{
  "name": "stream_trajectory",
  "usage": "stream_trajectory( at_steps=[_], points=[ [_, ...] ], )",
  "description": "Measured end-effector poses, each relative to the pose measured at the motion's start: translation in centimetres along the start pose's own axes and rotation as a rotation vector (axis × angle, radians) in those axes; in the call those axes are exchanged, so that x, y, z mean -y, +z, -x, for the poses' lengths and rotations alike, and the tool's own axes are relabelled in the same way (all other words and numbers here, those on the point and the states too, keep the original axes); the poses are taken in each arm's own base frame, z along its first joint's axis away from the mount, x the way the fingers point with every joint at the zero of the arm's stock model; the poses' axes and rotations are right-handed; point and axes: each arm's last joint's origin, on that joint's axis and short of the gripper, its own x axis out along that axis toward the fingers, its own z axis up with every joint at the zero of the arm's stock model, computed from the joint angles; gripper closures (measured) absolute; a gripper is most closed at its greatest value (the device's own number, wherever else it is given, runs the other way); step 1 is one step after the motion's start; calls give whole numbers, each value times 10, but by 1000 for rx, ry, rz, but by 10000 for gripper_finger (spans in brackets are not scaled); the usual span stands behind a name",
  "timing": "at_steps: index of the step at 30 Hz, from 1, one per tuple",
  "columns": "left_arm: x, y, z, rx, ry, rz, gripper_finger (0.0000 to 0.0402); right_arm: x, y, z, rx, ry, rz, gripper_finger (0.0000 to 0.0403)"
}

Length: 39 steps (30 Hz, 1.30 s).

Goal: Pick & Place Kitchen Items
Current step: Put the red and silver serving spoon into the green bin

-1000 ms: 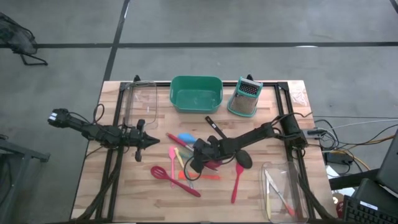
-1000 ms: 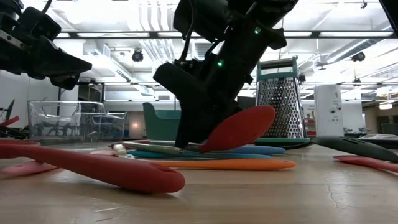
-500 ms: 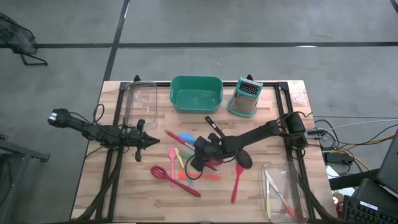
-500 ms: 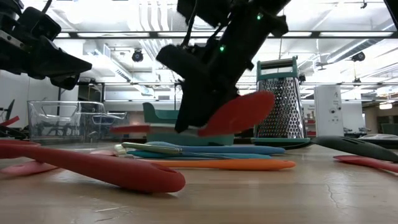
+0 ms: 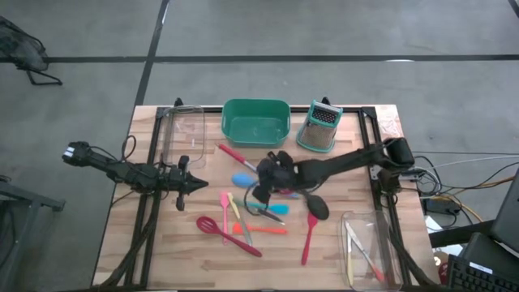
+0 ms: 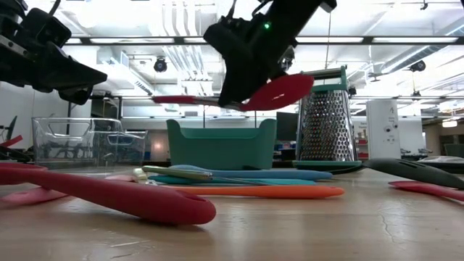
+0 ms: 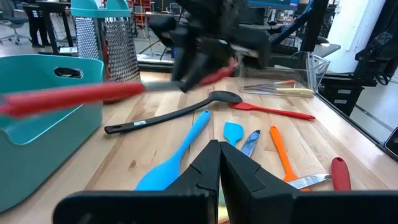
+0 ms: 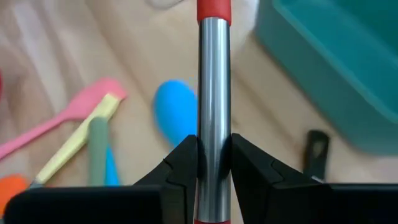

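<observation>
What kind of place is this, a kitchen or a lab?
Most likely a robotics lab or workshop, not a kitchen. The utensils lie on a framed wooden table on bare concrete, cables trail beside it, and office-style ceiling lights run over the open room behind.

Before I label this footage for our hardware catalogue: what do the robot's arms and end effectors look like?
Both arms are dark, slim and jointed. The left end effector tapers to a point; its fingers are black and wedge-shaped. The right end effector has matching black fingers, with a small green light showing on its body in the low view.
</observation>
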Motion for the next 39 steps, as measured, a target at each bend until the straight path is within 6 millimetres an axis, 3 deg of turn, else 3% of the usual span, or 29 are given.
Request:
stream_trajectory(
  at_steps=[13,21,30,35,39],
  points=[
    [0,0,0,0,0,0,390,74,46,-27,78,-149,56,330],
    [0,0,0,0,0,0,390,106,78,-37,260,-176,60,316],
    [0,0,0,0,0,0,390,131,90,-46,295,-224,258,330],
    [0,0,0,0,0,0,390,150,97,-49,319,-260,229,313],
    [0,0,0,0,0,0,390,163,102,-52,349,-182,162,311]
  ],
)
